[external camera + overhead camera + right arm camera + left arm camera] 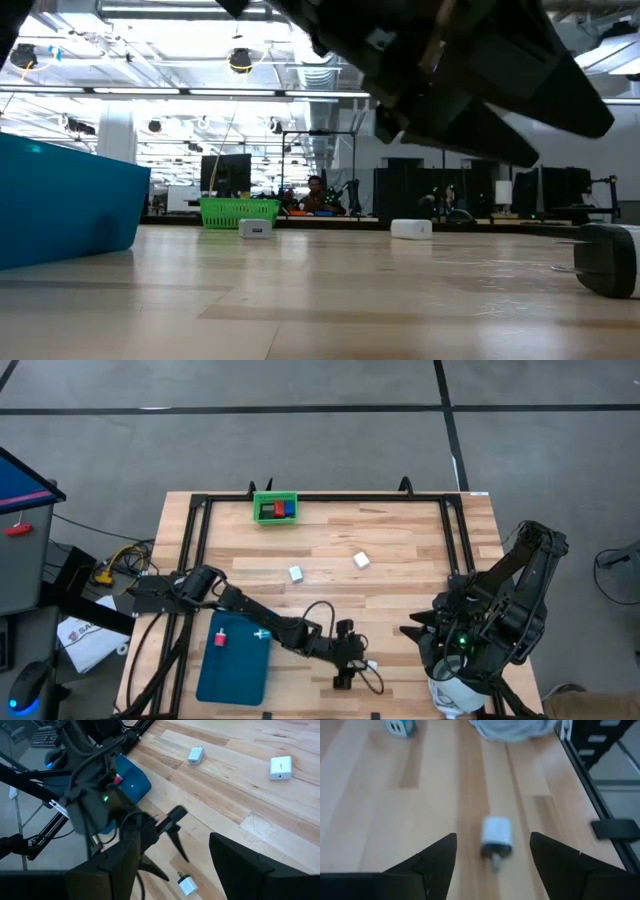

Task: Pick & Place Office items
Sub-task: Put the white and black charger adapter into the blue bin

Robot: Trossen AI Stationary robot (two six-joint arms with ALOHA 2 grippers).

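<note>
Below the spread fingers of the left gripper (492, 851), released near the tabletop's (400, 550) front edge, lies a small white plug-like block (496, 837), untouched. Two more white blocks (297, 573) (361, 560) sit mid-table; red and blue pieces fill the green bin (275, 509). Right gripper (172, 855) waits open, front-right.

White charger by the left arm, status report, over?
Left end effector open, above the white charger, which lies on the table. Right end effector open, waiting near the right edge. Nothing in the way.
</note>
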